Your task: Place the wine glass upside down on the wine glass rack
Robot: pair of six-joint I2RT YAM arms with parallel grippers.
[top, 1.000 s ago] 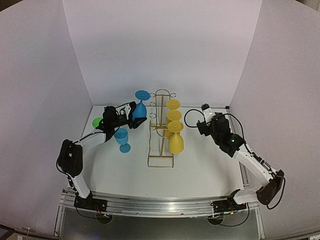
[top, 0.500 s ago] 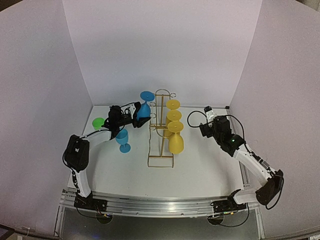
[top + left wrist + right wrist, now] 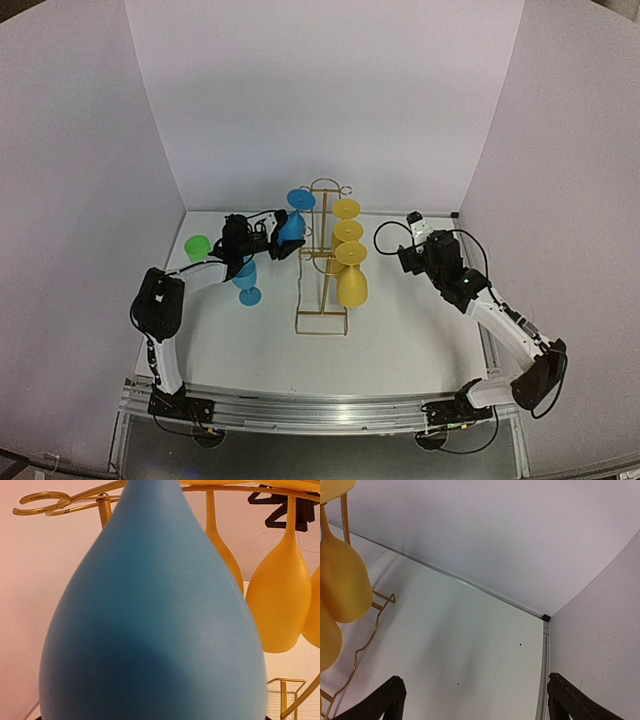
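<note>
A blue wine glass hangs upside down in the air, foot uppermost, with my left gripper shut on its bowl. Its foot sits at the upper left side of the gold wire wine glass rack. In the left wrist view the blue bowl fills the frame and hides my fingers; a ring loop of the rack shows above it. My right gripper stands open to the right of the rack, and in its own view the gripper has nothing between its fingers.
Three yellow glasses hang upside down on the rack's right side, showing as yellow glasses and yellow bowls in the wrist views. A second blue glass stands upright left of the rack. A green cup sits further left.
My left gripper has carried the blue glass to the right, up to the rack's left side. The right arm shifted slightly, its gripper still open.
</note>
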